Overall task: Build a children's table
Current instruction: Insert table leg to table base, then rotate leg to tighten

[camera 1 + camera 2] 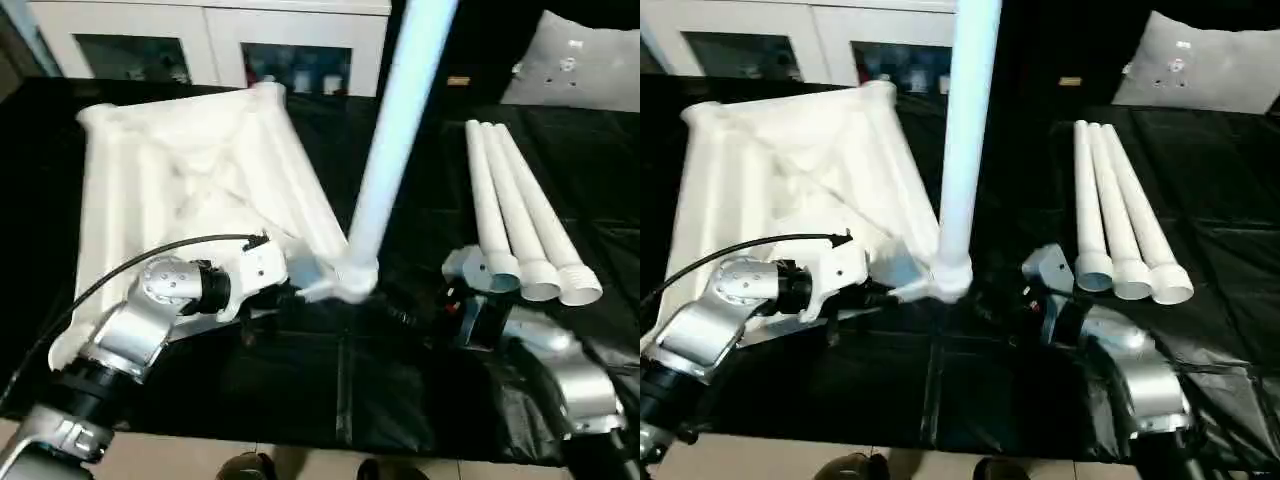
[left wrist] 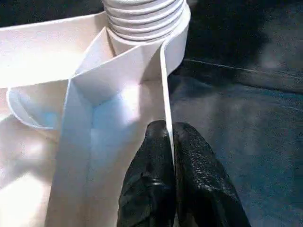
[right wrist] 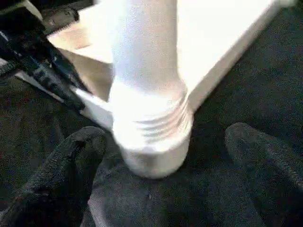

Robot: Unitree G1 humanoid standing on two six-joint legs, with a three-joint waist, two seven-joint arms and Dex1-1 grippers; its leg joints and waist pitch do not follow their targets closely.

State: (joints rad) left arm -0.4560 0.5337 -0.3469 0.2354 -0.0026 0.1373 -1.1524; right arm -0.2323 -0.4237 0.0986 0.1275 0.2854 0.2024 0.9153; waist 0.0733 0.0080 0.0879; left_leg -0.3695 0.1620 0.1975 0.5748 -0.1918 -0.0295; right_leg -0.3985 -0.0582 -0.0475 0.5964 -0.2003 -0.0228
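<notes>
The white table top [image 1: 190, 170] lies upside down on the black cloth, ribs showing. One leg [image 1: 395, 130] stands upright in its near corner socket, apparently not fully screwed in. Three spare legs [image 1: 520, 215] lie side by side, well apart.

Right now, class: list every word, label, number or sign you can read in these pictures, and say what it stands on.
None can be read.
Tabletop, standing leg, three spare legs: plain white, no print.
Small orange tag on the dark wall behind: too small to read.
Things behind the cabinet glass: too blurred to read.
</notes>
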